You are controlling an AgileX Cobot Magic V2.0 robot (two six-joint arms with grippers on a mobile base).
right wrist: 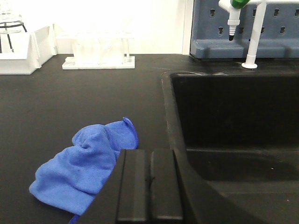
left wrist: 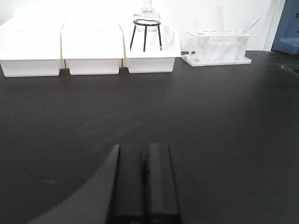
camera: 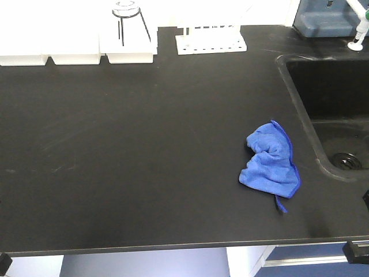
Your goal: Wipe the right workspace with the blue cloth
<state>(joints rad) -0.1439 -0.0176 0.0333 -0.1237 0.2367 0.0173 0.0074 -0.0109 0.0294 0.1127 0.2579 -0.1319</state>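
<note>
The blue cloth is seen crumpled beside the sink; left gripper and right gripper are closed, empty.

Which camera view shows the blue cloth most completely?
The exterior front-facing view: the blue cloth lies whole and uncovered beside the sink, trailing thread included. The right wrist view shows it closer, but the right gripper covers part of it. The left wrist view shows none of it.

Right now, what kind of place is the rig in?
Most likely a chemistry lab bench: a white test-tube rack, a glass flask standing in a white tray, and a deep black sink with a white lab tap behind it.
</note>
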